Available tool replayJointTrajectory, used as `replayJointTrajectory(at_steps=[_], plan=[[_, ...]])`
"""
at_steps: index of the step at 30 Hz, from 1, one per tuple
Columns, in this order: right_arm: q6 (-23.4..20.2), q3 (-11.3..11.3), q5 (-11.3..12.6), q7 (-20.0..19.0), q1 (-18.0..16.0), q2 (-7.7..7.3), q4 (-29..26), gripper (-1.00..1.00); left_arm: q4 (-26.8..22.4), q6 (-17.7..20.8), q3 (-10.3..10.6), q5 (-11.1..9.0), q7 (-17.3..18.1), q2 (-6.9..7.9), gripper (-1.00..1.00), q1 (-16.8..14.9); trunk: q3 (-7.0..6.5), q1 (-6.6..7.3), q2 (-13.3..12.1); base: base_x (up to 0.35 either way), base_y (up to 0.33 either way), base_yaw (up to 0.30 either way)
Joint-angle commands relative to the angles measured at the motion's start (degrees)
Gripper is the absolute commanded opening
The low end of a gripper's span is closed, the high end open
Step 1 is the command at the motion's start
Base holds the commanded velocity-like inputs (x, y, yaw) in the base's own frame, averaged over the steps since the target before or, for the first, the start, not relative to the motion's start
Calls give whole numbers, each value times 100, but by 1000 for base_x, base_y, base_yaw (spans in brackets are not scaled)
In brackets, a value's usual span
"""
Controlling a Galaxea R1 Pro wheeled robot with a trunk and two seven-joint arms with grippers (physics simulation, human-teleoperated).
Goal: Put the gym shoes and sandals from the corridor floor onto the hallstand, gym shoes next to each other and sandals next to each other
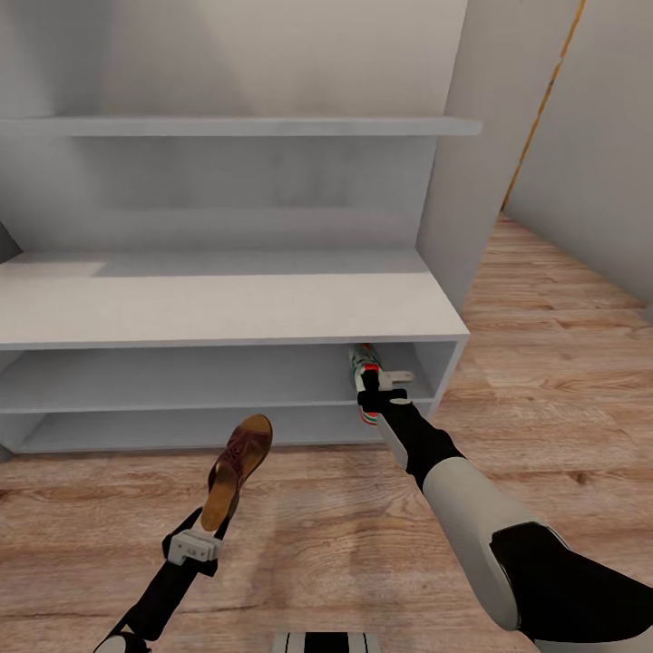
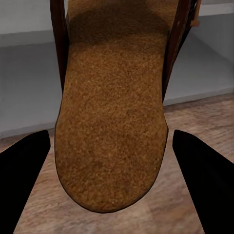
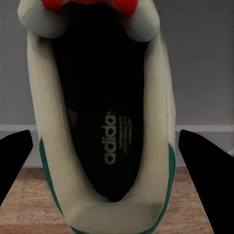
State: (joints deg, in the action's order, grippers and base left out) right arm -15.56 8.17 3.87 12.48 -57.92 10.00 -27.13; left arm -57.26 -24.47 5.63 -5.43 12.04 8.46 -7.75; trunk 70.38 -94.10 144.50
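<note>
While our 2 arms reach toward the hallstand (image 1: 227, 308), each of them carries 1 piece of footwear. Our left gripper (image 1: 195, 544) has its jaws clamped on the heel end of a sandal (image 1: 238, 472), which is lifted above the corridor floor (image 1: 345, 508) just in front of the hallstand's lower shelf (image 1: 181, 431), toe pointing toward it. From the left wrist view the sandal's tan footbed (image 2: 112, 126) lies between the 2 dark fingers (image 2: 24, 180), with its dark brown strap arching across the far end and the grey shelves behind it. Our right gripper (image 1: 381, 392) is at the right end of the hallstand, at the mouth of the upper shelf (image 1: 181, 376), with its jaws closed on a gym shoe (image 1: 365, 367); the shoe's toe pushes into that compartment under the flat top, near the right side panel (image 1: 449, 367). The right wrist view looks down into the gym shoe (image 3: 105, 122): white upper, green trim at the heel, red-orange patch at the far end, black insole with printed lettering, and a dark finger (image 3: 207, 175) on either side. We cannot tell whether the shoe's sole touches the shelf. Above the hallstand a thin grey wall shelf (image 1: 236, 127) runs along the wall.
</note>
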Motion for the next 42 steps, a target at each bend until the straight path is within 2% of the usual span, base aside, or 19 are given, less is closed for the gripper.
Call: replayJointTrajectory(at_steps=[1, 10, 20, 25, 29, 35, 42], plan=[[0, 0, 0, 0, 0, 0, 0, -100, -1, 0, 0, -1, 0, 0, -100, 0, 0, 0, 0, 0, 0, 0], [0, 0, 0, 0, 0, 0, 2, -100, -53, 6, -13, -2, 0, 5, -100, 43, 0, 0, 0, 16, 0, 0], [0, 0, 0, 0, 0, 0, 0, -100, -65, 9, -6, 4, 12, 14, -100, 52, 0, 0, 0, 187, 0, 0], [0, 0, 1, 0, 0, 0, 2, -100, -69, 13, -11, -1, 251, 93, -100, 53, 0, 0, 0, 79, 0, 0], [0, 0, 2, 0, 0, 0, 4, -100, -76, 12, -63, -24, 645, 175, -100, 54, 0, 0, 0, 35, 0, 0], [0, 0, 0, 0, 0, 0, 2, -100, -81, 7, -121, -36, 875, 215, -100, 54, 0, 0, 0, 15, 0, 0], [0, 0, 1, 0, 0, 0, 2, -100, -82, 8, -139, -32, 961, 228, -100, 54, 0, 0, 0, 5, 0, 0]])
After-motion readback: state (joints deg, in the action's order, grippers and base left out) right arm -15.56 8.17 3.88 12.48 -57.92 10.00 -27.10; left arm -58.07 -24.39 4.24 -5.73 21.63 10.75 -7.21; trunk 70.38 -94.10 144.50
